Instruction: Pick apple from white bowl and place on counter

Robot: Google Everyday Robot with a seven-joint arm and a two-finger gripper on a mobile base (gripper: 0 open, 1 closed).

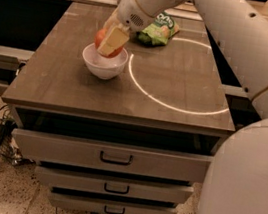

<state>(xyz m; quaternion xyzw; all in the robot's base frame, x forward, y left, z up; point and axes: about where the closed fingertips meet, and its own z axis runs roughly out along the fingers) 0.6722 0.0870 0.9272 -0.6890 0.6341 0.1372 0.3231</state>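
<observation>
From my remote desk: grey drawers (116, 157) sit below the white bowl (102, 66), which rests on the counter (66, 85) with a bright light ring (174, 107) just beside it. Directly over the bowl's rim, the gripper (108, 39) pinches the apple (101, 38). Beyond the bowl lies a green snack bag (159, 29).

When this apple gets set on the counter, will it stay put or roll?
Likely to roll: the small round red-orange apple shows no flat side, and the grey-brown wood-grain counter looks rimless. Probably rigid: the hand, above the glossy white bowl, grips it without visible denting.
</observation>
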